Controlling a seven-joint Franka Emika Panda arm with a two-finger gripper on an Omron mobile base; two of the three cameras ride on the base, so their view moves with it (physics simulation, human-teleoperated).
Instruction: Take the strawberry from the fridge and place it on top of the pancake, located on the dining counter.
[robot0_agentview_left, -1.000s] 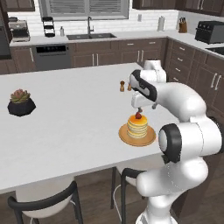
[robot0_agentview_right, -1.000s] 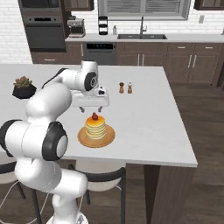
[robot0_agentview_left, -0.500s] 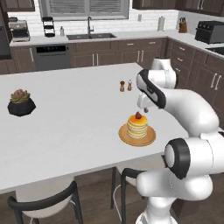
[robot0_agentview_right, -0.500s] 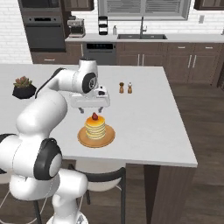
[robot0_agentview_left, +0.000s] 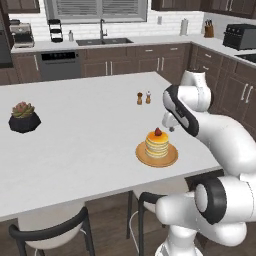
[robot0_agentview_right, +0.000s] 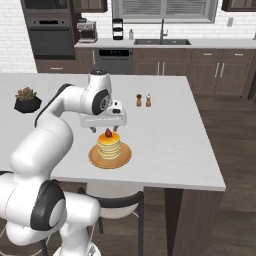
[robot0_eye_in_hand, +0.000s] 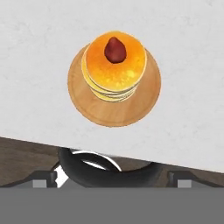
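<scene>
— Lifted higher and drawn back toward the near edge since a second ago: pincer, fingers spread wide, grasping nothing, hanging above and back from the pancake.
— And the strawberry?
— Sits on top of the pancake stack, free of the fingers.
— Containers?
— Round orange-brown plate carries the stack, resting on the white tabletop near its front edge.

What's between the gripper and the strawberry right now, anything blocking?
Nothing visible. The strawberry sits on top of the pancake on the dining counter. The gripper hangs open higher up and back from it with only air between, not touching it. Nearest other things, the two shakers, stand apart farther back on the counter.
</scene>
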